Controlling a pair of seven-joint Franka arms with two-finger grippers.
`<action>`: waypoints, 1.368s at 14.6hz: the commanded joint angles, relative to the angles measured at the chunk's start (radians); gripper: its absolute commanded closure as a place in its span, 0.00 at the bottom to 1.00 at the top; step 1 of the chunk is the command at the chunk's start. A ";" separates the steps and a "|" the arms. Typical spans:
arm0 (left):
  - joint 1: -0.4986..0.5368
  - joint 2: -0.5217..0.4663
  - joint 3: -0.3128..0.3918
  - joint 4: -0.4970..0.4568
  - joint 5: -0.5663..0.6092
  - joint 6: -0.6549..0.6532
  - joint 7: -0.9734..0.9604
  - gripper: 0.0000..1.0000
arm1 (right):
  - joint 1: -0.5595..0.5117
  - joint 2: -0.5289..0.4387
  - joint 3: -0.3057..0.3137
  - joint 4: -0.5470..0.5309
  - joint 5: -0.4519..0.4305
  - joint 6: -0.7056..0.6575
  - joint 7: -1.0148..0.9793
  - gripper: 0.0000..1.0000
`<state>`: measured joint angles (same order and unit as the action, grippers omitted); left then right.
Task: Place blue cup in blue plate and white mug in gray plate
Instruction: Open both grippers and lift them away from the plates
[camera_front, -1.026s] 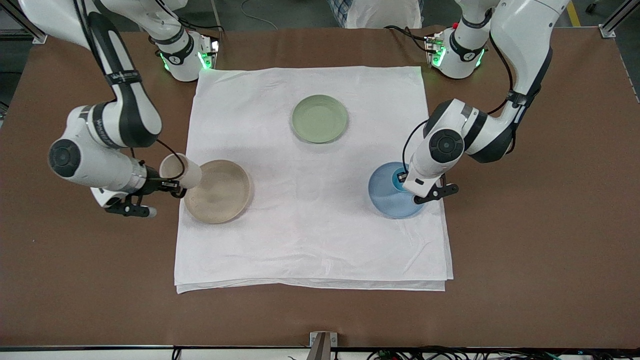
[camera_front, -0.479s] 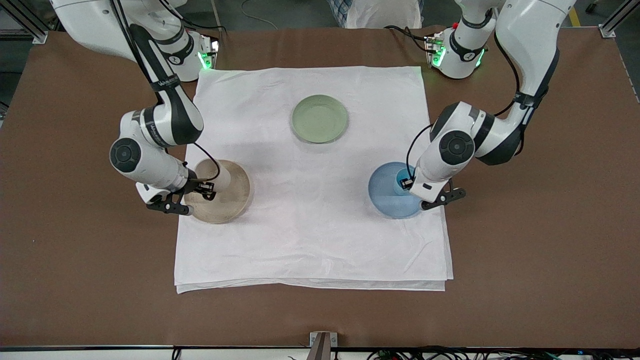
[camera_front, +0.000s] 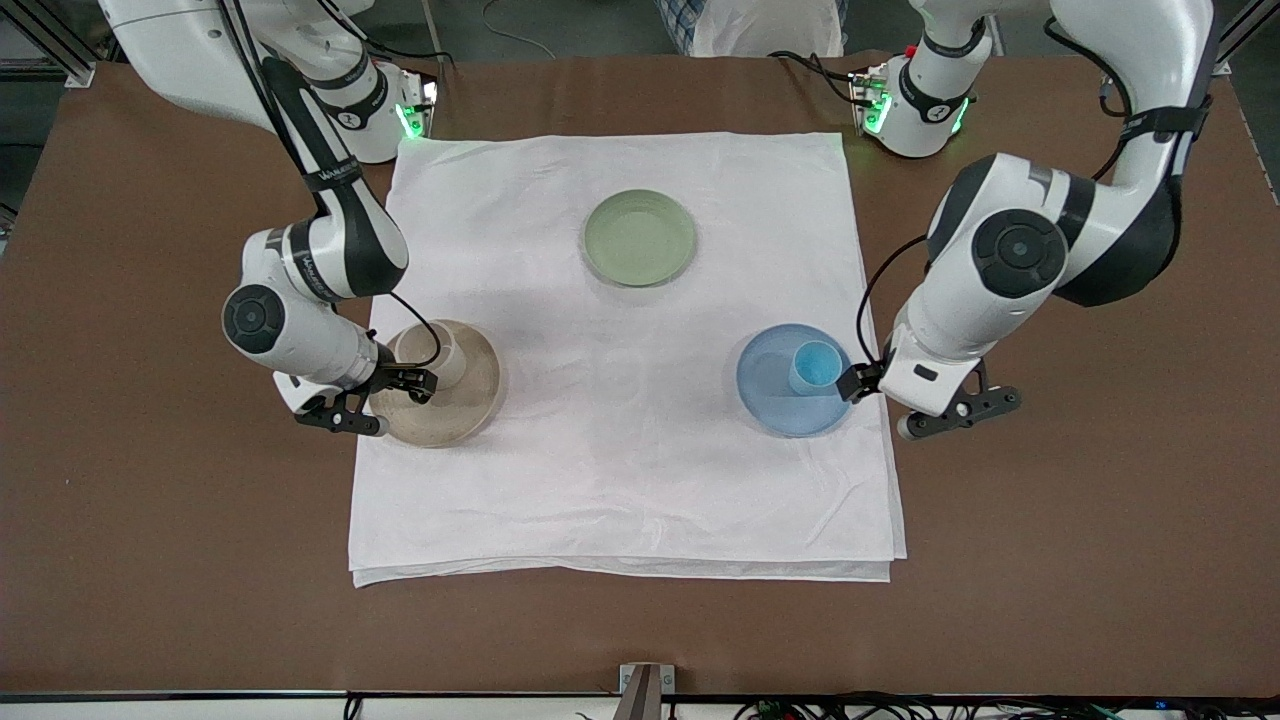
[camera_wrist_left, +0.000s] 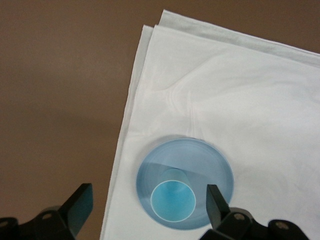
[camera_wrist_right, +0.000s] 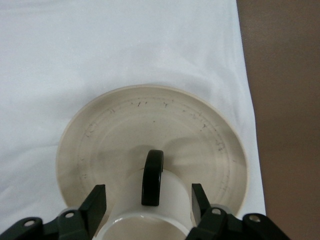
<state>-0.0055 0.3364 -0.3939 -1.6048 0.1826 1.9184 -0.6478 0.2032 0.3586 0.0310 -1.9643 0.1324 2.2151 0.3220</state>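
Blue cup (camera_front: 815, 367) stands upright in blue plate (camera_front: 765, 400); left pincer (camera_wrist_left: 150, 210) spread, over the plate's edge. Right pincer (camera_wrist_right: 148, 202) has released white mug (camera_wrist_right: 150, 212) on gray plate (camera_wrist_right: 100, 135). Next, likely: back away from mug.

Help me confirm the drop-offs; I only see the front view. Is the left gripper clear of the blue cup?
Observer: Yes. The left wrist view shows the left gripper open, with both fingers apart from the blue cup.
Operator: Is the cup upright?
Observer: Its round mouth faces up, and it stands off-centre in the blue plate.
Operator: Where is the white mug's handle?
Observer: The right wrist view shows the dark handle on the side of the white mug toward the middle of the gray plate, in line with the right gripper.
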 joint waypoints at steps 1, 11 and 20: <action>0.070 -0.014 0.006 0.123 0.017 -0.126 0.150 0.00 | -0.048 -0.035 -0.002 0.170 -0.064 -0.246 -0.016 0.00; 0.006 -0.316 0.273 0.034 -0.163 -0.355 0.496 0.00 | -0.320 -0.102 -0.002 0.530 -0.097 -0.774 -0.376 0.00; -0.013 -0.361 0.270 -0.001 -0.164 -0.377 0.498 0.00 | -0.309 -0.105 0.015 0.605 -0.077 -0.811 -0.279 0.00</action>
<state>-0.0171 -0.0019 -0.1235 -1.5868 0.0386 1.5500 -0.1706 -0.1084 0.2619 0.0355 -1.3654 0.0413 1.4301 0.0246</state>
